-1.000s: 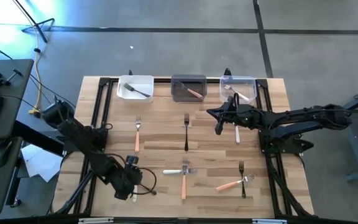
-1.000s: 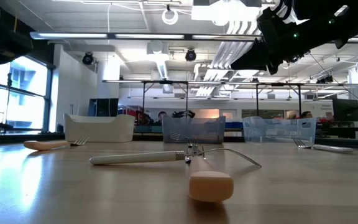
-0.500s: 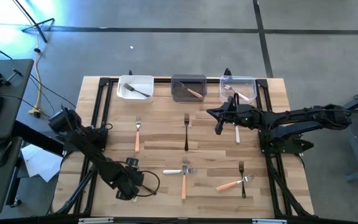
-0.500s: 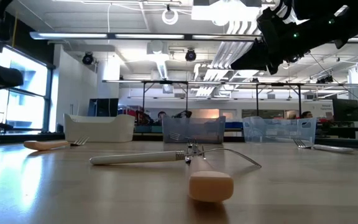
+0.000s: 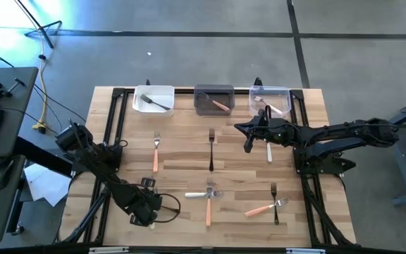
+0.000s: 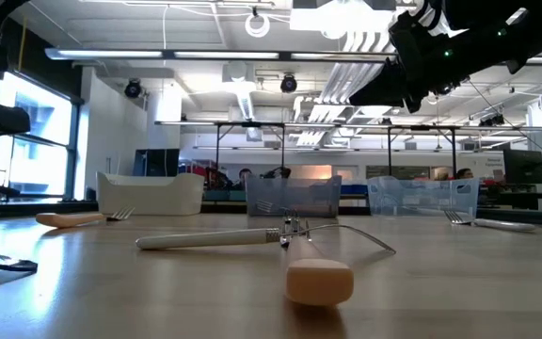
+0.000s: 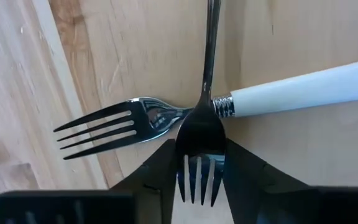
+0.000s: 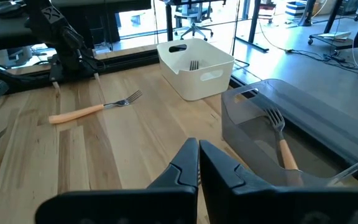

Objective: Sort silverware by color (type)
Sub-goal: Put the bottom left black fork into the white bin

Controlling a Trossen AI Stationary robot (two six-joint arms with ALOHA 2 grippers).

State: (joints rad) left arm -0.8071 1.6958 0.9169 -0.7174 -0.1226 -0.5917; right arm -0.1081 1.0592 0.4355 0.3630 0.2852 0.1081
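Forks lie about the wooden table: an orange one (image 5: 156, 155), a black one (image 5: 211, 149), a white one (image 5: 269, 151), a white and an orange one crossed (image 5: 208, 193), and an orange and a black one crossed (image 5: 273, 204). My left gripper (image 5: 143, 206) is over the near-left part of the table and open. In the left wrist view its fingers (image 7: 199, 144) stand either side of a fork's tines (image 7: 201, 180), which lie across a white-handled fork (image 7: 291, 93). My right gripper (image 5: 247, 144) hovers shut and empty (image 8: 197, 163) beside the white fork.
Three bins stand along the far edge: a white one (image 5: 154, 90) with a black fork, a dark grey one (image 5: 213, 90) with an orange fork, and a clear one (image 5: 270, 90) with a white fork. A dark cable loop (image 5: 169, 206) lies by my left gripper.
My left arm has swung a little and sunk, its gripper shifting slightly toward the right. A dark fork handle's end has come into view on the table at the low view's left. My right arm and the other forks have kept still.
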